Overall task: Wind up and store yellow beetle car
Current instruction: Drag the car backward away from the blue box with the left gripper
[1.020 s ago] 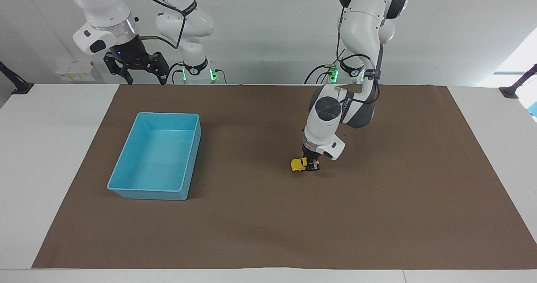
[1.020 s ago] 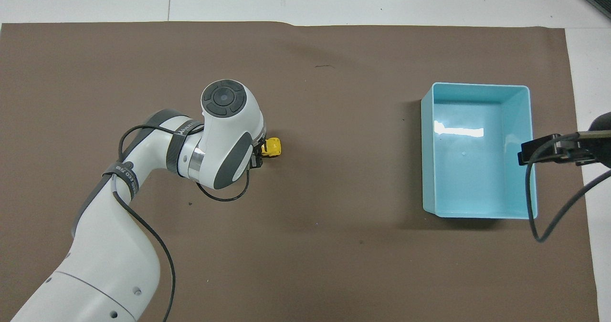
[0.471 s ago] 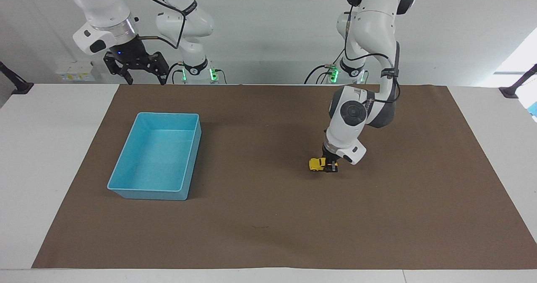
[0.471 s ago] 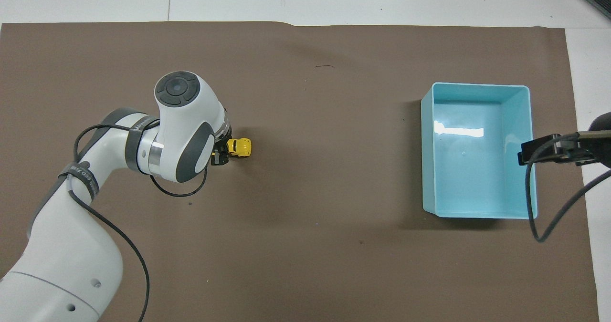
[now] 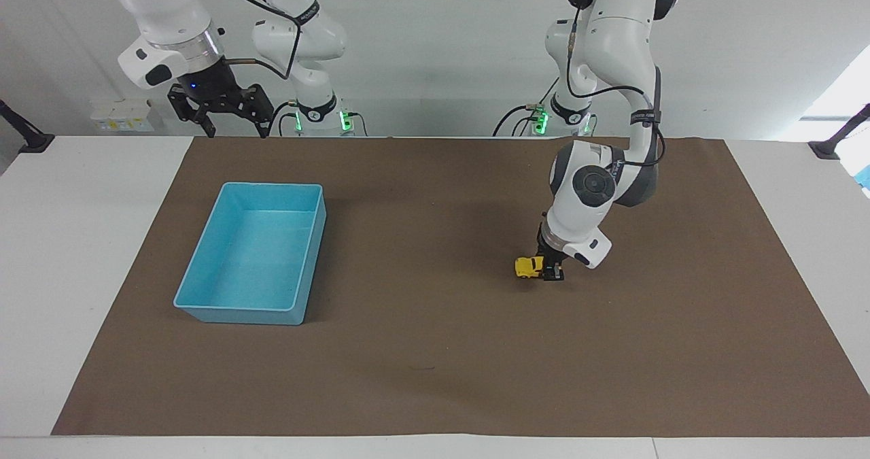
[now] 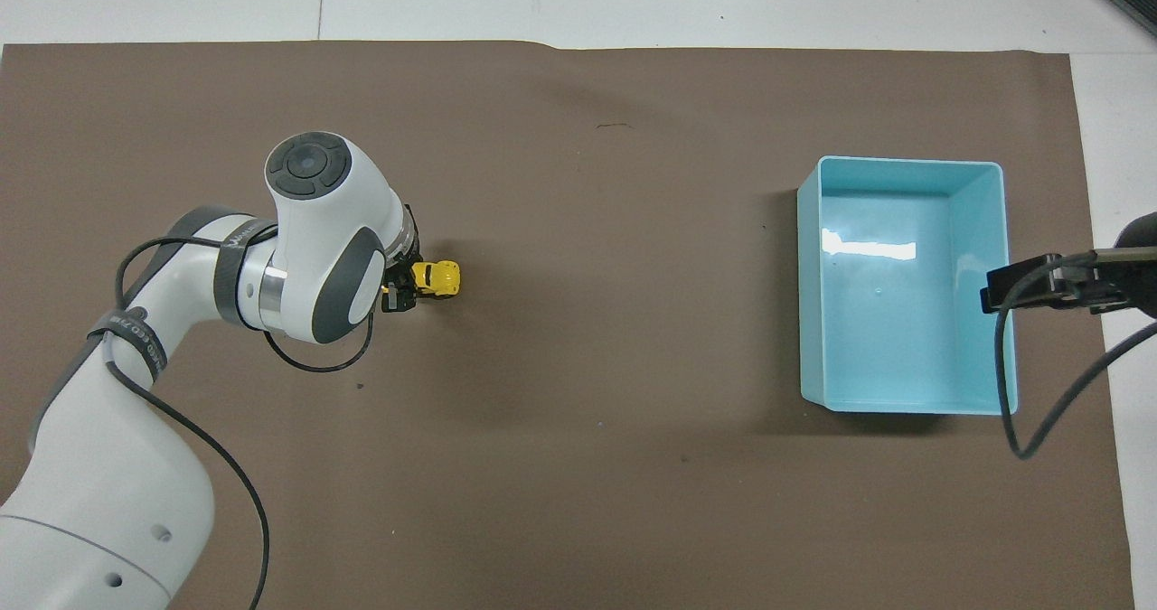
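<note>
A brown mat (image 5: 435, 350) covers most of the white tabletop (image 5: 88, 241), and on it, toward the right arm's end, sits an open light-blue bin (image 5: 253, 253) with nothing visible inside. The stretch of mat between the bin and the yellow beetle car (image 5: 528, 267) is bare, so nothing stands between them; only a few small dark specks mark the mat. The car rests low on the mat toward the left arm's end, well apart from the bin. The left gripper (image 5: 549, 269) is down at mat level with its jaws closed on the end of the car that faces away from the bin, so the yellow body sticks out from the jaws toward the bin; in the overhead view the same gripper (image 6: 400, 289) is half hidden under the arm's wrist, with the car (image 6: 436, 278) showing just beside it. The right gripper (image 5: 219, 111) hangs high over the bin, with its jaws spread wide and holding nothing; that arm waits. Compared with a second ago, the left gripper and the car have slid together along the mat toward the left arm's end, away from the bin, while the bin and the right gripper have kept their places.
</note>
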You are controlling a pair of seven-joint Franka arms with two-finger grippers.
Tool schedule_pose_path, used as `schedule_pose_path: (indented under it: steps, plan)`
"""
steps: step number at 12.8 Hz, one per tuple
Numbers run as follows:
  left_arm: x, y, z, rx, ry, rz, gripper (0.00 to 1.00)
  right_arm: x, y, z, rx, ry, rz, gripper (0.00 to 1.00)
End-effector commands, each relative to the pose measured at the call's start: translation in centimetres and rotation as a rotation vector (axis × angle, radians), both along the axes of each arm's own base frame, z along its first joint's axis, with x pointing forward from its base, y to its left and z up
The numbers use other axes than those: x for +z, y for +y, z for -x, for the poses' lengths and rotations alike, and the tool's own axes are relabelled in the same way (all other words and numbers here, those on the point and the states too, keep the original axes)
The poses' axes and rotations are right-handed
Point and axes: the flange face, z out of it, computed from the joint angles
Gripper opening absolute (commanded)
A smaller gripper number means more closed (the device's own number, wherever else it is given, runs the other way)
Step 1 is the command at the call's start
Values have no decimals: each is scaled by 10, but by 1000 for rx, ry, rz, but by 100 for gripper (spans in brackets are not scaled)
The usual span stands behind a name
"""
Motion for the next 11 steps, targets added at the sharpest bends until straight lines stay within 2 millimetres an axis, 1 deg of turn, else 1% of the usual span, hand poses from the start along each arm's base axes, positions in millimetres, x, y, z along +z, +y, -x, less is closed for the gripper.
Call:
schedule_pose_path:
  steps: [1,4,7,8,9,10,11]
  plan:
    - [-25,17,5,13,26,-34,28,1,-1,-1,-17,-5,-14,100]
    - [-21,24,1,82,14,-35,30,1,-1,-1,-17,-5,-14,100]
    - [-22,25,0,89,12,-35,31,1,-1,-1,-17,-5,-14,100]
    - [-22,25,0,89,14,-36,33,1,-1,-1,-17,-5,-14,100]
    - [-21,25,1,87,17,-37,72,1,-1,-1,-17,-5,-14,100]
    - [-13,26,0,88,9,-34,100,1,-1,-1,-17,-5,-14,100]
    - [15,34,-4,95,-29,-18,100,1,-1,-1,-17,-5,-14,100]
